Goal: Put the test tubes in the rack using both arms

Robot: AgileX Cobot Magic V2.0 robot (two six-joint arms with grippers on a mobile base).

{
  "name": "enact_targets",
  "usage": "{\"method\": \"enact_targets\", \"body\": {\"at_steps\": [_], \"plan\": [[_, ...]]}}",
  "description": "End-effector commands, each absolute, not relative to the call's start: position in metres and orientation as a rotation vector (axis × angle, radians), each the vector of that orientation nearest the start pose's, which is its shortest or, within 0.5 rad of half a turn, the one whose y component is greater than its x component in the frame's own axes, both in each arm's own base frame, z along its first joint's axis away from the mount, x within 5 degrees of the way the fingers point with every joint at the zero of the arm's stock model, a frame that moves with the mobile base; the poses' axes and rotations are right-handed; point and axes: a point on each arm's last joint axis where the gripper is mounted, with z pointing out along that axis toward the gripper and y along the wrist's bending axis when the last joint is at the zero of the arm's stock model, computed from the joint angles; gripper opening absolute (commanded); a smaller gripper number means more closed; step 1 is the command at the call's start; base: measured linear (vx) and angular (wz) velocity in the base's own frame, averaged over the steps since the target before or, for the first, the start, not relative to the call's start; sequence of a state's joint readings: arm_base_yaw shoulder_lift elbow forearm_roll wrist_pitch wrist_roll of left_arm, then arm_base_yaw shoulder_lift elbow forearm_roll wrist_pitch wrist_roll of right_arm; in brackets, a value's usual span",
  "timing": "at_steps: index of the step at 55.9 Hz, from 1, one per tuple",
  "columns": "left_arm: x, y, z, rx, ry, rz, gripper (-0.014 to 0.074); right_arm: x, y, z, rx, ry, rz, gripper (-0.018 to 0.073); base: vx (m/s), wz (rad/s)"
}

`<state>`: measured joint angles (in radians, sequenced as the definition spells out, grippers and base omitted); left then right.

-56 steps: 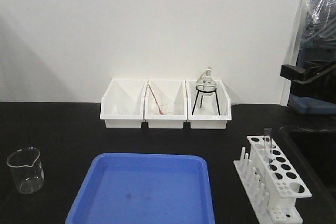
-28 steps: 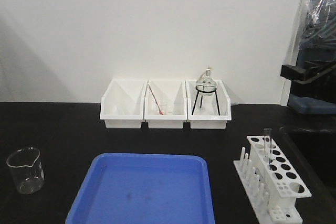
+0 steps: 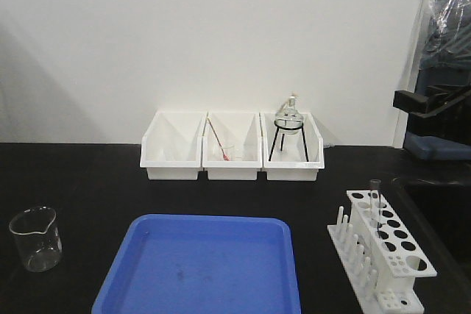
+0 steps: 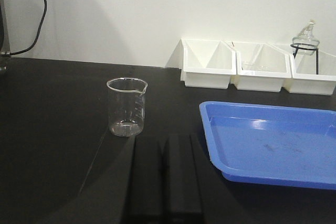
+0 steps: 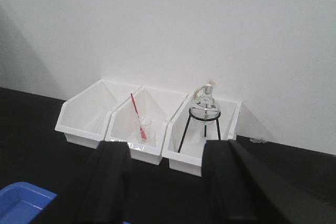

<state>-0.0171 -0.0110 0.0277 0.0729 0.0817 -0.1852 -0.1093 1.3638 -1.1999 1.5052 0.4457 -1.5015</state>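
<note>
Seemingly nothing has shifted over the last second: one test tube (image 3: 375, 198) stands in the rack (image 3: 388, 251), outside both wrist views; right gripper (image 5: 167, 182) spread and empty, left gripper's (image 4: 167, 174) state unclear.

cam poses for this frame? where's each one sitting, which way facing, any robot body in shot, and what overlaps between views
Exterior front: raised behind the bench, facing the wall; sees the blue tray, beaker, three white bins, and rack holding one test tube. Right gripper visible at the right edge.
Left wrist: low over the tabletop at left, facing the beaker and tray; dark blurred left end effector at the bottom edge.
Right wrist: higher, aimed at the bins; right end effector open, with a dark finger on either side.
Shared: all three show the bins; exterior and left wrist share the beaker and tray.
</note>
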Motion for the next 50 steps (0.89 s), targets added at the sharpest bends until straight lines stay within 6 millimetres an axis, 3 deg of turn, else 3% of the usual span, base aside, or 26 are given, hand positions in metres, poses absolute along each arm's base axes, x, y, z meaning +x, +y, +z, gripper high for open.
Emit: {"method": "enact_targets", "body": {"at_steps": [1, 20, 28, 38, 50], "plan": [[0.057, -0.001, 0.196, -0.082, 1.519, -0.111, -0.0008, 0.307, 0.005, 0.422, -0.232, 1.589, 0.293, 0.0383, 0.00, 0.00], [0.057, -0.001, 0.196, -0.082, 1.519, -0.111, -0.0007, 0.306, 0.004, 0.422, -0.250, 1.595, 0.257, 0.0377, 0.00, 0.00], [0.057, -0.001, 0.196, -0.082, 1.519, -0.111, -0.0007, 0.294, 0.006, 0.418, -0.292, 1.661, 0.225, 0.0258, 0.00, 0.00], [0.057, -0.001, 0.196, -0.082, 1.519, -0.111, -0.0007, 0.248, 0.003, 0.395, -0.192, 1.801, 0.189, -0.0020, 0.00, 0.00], [0.057, -0.001, 0.196, -0.082, 1.519, -0.111, -0.0007, 0.184, -0.006, 0.361, -0.023, 1.837, 0.062, -0.0014, 0.00, 0.00]]}}
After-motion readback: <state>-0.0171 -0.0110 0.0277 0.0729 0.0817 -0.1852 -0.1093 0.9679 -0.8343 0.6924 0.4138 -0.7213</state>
